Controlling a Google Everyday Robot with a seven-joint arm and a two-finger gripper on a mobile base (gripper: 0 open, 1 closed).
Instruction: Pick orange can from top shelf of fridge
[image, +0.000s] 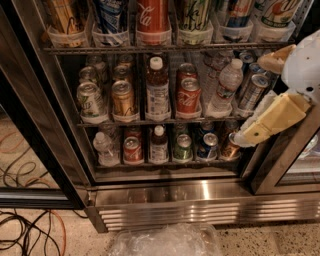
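Observation:
The orange can (65, 17) stands in the leftmost translucent cup holder on the top shelf (125, 49) of the fridge (165, 192), its top cut off by the frame edge. A blue-white can (111, 15) is beside it, then the red Coca-Cola can (152, 16). My gripper (251, 100) is at the right edge, in front of the fridge's right side at middle-shelf height, far right of and below the orange can. Its two tan fingers are spread apart and hold nothing.
The middle rack (150, 120) and bottom rack (165, 161) hold several cans and bottles. A black door frame (35, 115) runs down the left, another door (285, 160) stands at right. Cables (30, 230) lie on the floor at left, crumpled clear plastic (165, 240) in front.

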